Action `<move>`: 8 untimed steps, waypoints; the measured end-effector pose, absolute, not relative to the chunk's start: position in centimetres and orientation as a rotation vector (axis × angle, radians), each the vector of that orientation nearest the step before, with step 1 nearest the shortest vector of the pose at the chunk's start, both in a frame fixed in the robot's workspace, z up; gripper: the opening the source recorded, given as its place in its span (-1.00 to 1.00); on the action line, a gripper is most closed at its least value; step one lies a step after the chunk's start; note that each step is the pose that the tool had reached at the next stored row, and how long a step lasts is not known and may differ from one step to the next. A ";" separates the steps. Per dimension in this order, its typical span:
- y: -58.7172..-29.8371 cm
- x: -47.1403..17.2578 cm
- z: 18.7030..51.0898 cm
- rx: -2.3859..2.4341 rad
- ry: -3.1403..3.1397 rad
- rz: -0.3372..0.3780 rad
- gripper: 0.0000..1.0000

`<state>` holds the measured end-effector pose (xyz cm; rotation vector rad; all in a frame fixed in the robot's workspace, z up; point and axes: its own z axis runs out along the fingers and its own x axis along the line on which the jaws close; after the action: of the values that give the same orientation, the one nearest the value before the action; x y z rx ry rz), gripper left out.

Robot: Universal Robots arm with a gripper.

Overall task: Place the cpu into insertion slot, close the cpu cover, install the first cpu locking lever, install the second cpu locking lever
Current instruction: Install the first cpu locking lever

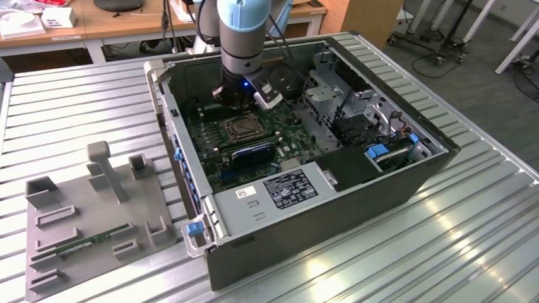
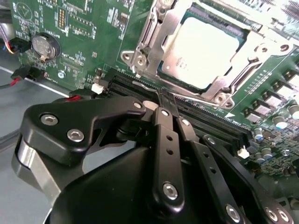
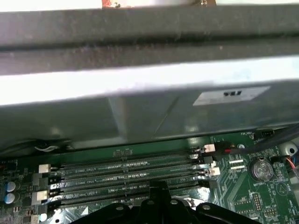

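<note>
While its jaws are pressed together, the gripper (image 2: 166, 99) hangs just beside the cpu (image 2: 203, 49), a pale silver square lying flat inside the silvery cpu cover (image 2: 264, 49).

Arm (image 1: 244, 44) reaches down into open computer case (image 1: 354, 208), ending just beside insertion slot (image 1: 242, 128) (on the green board beside the cpu).

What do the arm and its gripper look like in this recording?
The arm is a round tube, pale blue in its upper section and grey below, ending in a black wrist with a small blue light and a silvery box on its side. The gripper is matt black: jointed link bars pinned with shiny silver screws, narrowing to slim tips.
</note>
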<state>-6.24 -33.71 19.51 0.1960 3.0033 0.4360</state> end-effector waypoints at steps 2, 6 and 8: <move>-33.4 -6.2 19.5 0.195 3.003 0.436 -0.79; -33.0 -6.2 19.5 0.194 3.003 0.437 -0.79; -33.0 -6.2 19.5 0.193 3.004 0.437 -0.79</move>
<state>-6.24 -33.05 19.50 0.1933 3.0037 0.4366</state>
